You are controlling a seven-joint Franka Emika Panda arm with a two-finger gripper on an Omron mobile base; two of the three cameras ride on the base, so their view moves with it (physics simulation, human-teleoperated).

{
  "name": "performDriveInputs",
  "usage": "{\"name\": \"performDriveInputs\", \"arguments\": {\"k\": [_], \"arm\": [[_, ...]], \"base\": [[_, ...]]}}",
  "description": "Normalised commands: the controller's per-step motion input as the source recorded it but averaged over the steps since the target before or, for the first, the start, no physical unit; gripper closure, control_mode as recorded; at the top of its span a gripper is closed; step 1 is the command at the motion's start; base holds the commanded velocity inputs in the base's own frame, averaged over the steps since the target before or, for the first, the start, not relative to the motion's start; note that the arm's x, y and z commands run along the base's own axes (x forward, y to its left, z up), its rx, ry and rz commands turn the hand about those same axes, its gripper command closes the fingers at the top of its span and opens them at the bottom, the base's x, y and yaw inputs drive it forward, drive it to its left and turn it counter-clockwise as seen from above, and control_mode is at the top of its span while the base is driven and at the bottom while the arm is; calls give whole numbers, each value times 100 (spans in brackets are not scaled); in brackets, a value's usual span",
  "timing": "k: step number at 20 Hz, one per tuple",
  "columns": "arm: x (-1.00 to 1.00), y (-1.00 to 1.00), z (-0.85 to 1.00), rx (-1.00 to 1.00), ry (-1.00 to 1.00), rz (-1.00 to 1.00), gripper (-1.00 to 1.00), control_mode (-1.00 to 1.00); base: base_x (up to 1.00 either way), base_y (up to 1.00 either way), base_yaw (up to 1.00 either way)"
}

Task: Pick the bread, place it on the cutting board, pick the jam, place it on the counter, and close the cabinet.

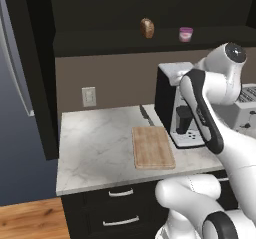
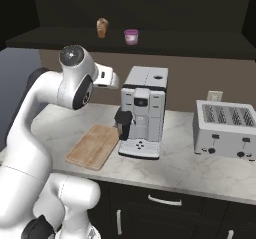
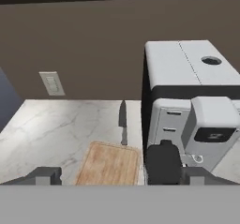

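Bread (image 1: 147, 28), a small brown rounded loaf, stands on end with its long axis upright on the dark shelf of the open cabinet (image 1: 150, 43), the squat pink-purple jam (image 1: 186, 34) just beside it but apart. Below on the veined marble counter (image 1: 95, 148), the tan wood-grain cutting board (image 1: 153, 147) lies bare, long axis running toward the wall, with a dark knife (image 3: 123, 122) beyond it and a boxy silver-black coffee machine (image 2: 142, 112) alongside. Gripper (image 3: 119, 175) hangs over the board's near end, fingers (image 3: 44, 175) spread wide and holding nothing.

Brown bread (image 1: 147, 28) and purple-lidded jam (image 1: 185, 34) apart in cabinet (image 1: 150, 43); bare cutting board (image 1: 152, 154) on counter (image 1: 95, 148).
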Motion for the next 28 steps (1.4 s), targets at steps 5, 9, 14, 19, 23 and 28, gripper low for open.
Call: {"name": "performDriveInputs", "arguments": {"k": [5,9,14,19,23,28], "arm": [[0,-16,47,0,0,0,-100,-100],[0,-24,30,0,0,0,-100,-100],[0,-23,27,0,0,0,-100,-100],[0,-22,21,0,0,0,-100,-100],[0,-20,16,-1,-2,0,-100,-100],[7,-22,19,0,-1,0,-100,-100]], "base": [[0,0,0],[0,0,0],[0,0,0],[0,0,0],[0,0,0],[0,0,0]]}}
